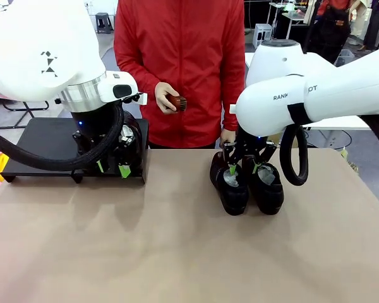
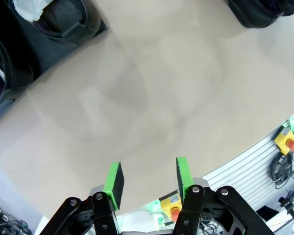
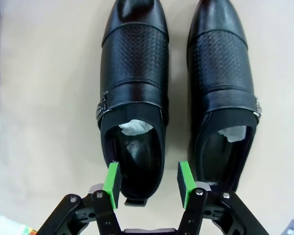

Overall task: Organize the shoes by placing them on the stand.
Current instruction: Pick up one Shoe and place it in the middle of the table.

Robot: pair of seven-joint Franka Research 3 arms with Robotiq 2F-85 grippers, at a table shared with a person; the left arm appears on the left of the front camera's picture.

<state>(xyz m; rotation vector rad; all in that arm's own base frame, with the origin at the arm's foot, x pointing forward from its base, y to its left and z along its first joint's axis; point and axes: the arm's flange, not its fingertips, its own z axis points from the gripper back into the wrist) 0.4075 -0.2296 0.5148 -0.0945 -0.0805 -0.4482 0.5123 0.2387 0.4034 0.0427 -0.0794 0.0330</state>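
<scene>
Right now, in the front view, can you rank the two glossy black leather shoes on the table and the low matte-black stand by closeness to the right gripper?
1. Left shoe of the pair, directly beneath the right gripper.
2. Right shoe of the pair, beside it on the robot's right.
3. Stand, far over on the robot's left.

Grey floor behind — a dark stool far back, a white table at right.
</scene>
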